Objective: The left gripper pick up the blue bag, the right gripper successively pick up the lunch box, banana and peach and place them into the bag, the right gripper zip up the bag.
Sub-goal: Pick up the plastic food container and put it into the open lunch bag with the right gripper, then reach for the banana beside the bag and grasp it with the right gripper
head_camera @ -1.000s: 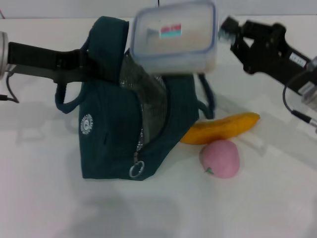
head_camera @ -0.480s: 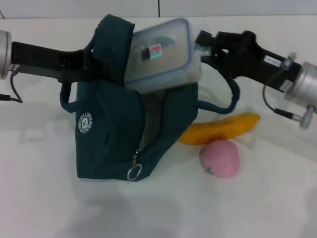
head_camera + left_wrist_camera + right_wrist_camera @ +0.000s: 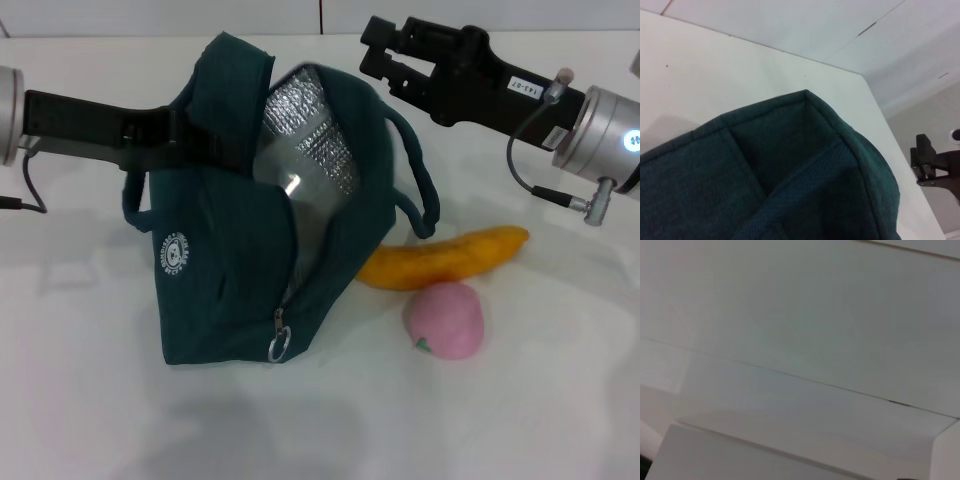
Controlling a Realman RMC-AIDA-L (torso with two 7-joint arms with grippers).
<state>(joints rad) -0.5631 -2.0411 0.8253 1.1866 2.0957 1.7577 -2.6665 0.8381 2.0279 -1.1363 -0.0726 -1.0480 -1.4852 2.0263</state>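
Gripping the bag (image 3: 230,290) by its upper edge: left gripper (image 3: 215,150). Right gripper (image 3: 375,50) above the opening, fingers partly open. Lunch box (image 3: 285,185) inside bag. Banana (image 3: 445,258) and peach (image 3: 444,318) touching, beside bag.

table (image 3: 80,400): white, smooth | wall (image 3: 800,315): pale panels with thin seams | light: soft, even

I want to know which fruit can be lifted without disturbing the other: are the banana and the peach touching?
Cannot tell. In the head view the peach sits right at the banana lower edge with no visible gap, but overlap from this angle could hide one.
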